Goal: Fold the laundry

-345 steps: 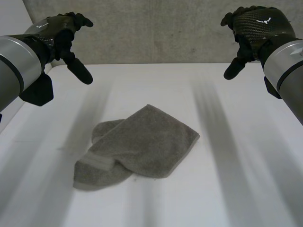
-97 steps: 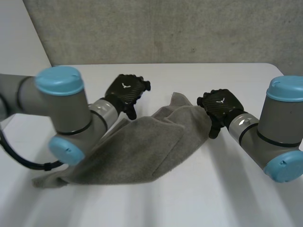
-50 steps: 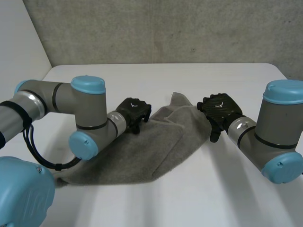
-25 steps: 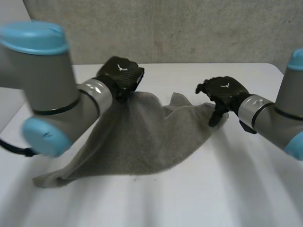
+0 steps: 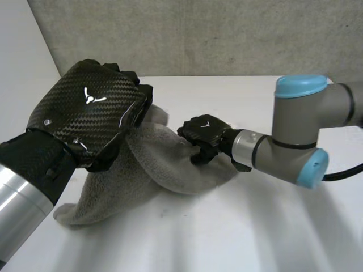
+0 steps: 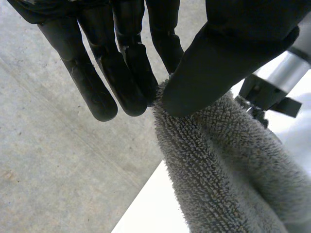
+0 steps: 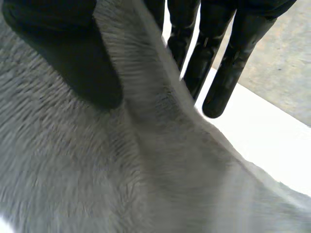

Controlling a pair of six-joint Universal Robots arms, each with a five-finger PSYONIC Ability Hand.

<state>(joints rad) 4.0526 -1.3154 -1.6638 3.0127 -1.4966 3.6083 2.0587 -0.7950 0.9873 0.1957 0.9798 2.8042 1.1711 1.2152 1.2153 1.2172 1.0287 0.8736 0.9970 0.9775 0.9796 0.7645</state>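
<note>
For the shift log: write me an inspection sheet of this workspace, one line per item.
Surface: white table, carrying the towel's lower end.
Job's things: grey terry towel, bunched, raised between both hands, its near end lying on the table.
Clutter: nothing seen.
Hands: left hand pinches the towel's upper edge between thumb and fingers; right hand pinches a fold of the towel, thumb on one side and fingers on the other.
Cables: nothing seen lying loose.
Surroundings: grey concrete wall behind the table.
</note>
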